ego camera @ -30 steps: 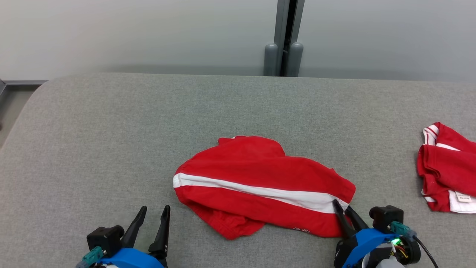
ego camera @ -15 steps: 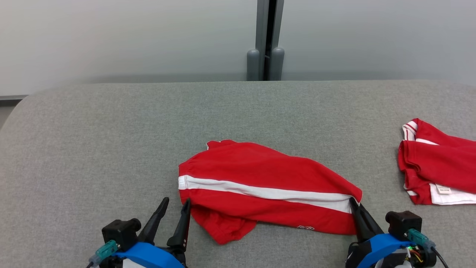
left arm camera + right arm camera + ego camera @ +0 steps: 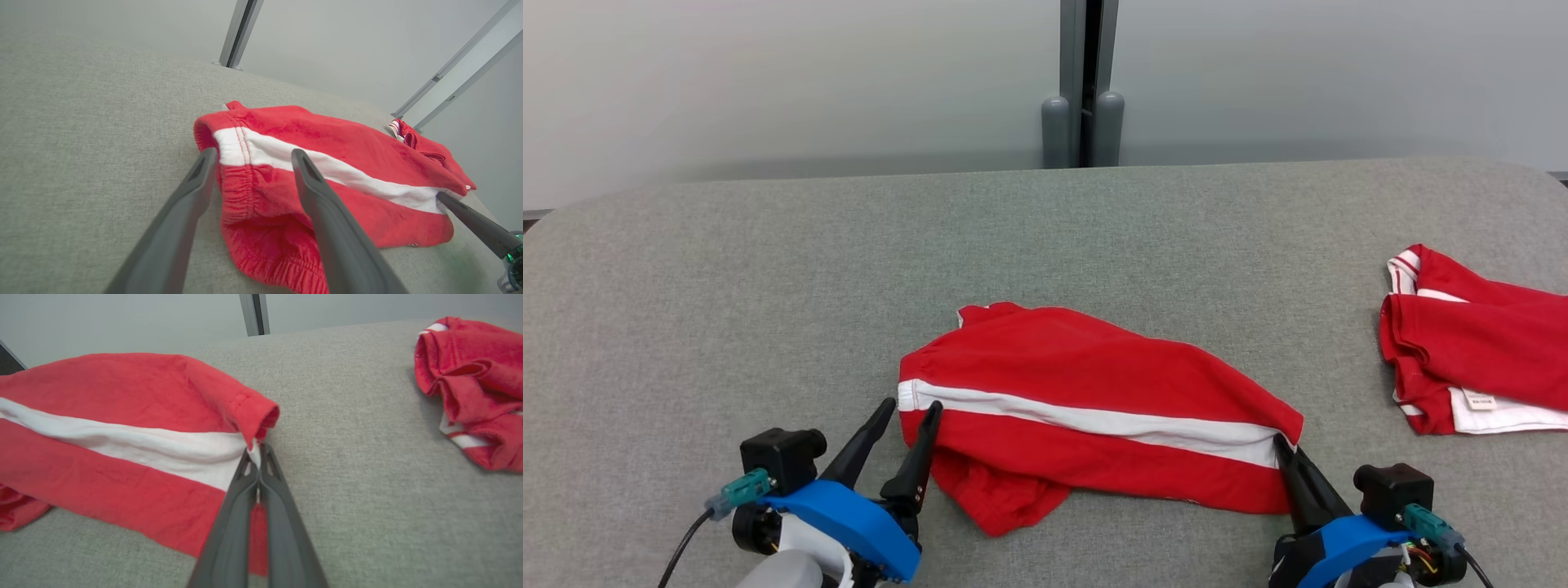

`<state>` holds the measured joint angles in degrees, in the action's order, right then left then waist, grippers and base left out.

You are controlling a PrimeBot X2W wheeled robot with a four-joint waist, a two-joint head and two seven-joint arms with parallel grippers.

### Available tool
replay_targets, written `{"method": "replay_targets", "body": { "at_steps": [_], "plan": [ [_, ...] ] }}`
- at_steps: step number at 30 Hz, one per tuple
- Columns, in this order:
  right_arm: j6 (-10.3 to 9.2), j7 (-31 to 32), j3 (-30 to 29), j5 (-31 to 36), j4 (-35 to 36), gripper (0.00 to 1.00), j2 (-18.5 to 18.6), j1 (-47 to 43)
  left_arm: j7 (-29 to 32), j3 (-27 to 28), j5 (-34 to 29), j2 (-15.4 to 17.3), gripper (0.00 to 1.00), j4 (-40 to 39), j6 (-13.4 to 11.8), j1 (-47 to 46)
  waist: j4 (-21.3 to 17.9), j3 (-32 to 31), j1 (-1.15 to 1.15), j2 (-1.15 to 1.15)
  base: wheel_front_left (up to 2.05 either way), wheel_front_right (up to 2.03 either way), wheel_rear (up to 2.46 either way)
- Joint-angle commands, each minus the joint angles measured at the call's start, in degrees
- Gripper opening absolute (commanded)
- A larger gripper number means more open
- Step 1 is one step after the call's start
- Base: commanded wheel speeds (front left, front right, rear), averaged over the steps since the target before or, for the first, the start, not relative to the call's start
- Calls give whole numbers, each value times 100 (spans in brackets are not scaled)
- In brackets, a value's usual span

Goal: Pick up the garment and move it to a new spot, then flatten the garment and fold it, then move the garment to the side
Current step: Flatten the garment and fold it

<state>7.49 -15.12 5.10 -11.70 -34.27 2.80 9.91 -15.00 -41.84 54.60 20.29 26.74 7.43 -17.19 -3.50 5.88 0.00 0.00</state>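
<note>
The garment (image 3: pixel 1086 408) is a pair of red shorts with a white side stripe, lying crumpled on the grey padded table (image 3: pixel 768 286). My right gripper (image 3: pixel 1284 447) is shut on the garment's right hem corner, at the end of the white stripe; the right wrist view shows the garment (image 3: pixel 122 433) pinched between the tips of that gripper (image 3: pixel 257 451). My left gripper (image 3: pixel 907 404) stands open at the garment's left end. In the left wrist view the left gripper (image 3: pixel 253 153) straddles the elastic waistband of the garment (image 3: pixel 327 163) where the stripe ends.
A second red and white garment (image 3: pixel 1470 359) lies bunched near the table's right edge, also in the right wrist view as a red heap (image 3: pixel 474 384). A grey post (image 3: pixel 1082 82) stands behind the table's far edge.
The right gripper closed on the hem corner. The left gripper moved right and forward to the waistband. The head camera shifted, so the whole scene slid left.
</note>
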Motion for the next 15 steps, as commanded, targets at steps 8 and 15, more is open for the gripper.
{"method": "replay_targets", "body": {
  "at_steps": [8,15],
  "plan": [
    [0,-1,114,-51,71,0,21,33,-24,-265,392,112,100,258,10,-374,-97,68,0,0,0,0,0],
    [0,0,163,-50,122,0,20,48,-24,-429,590,142,71,259,10,-512,-132,118,0,0,0,0,0]
  ]
}}
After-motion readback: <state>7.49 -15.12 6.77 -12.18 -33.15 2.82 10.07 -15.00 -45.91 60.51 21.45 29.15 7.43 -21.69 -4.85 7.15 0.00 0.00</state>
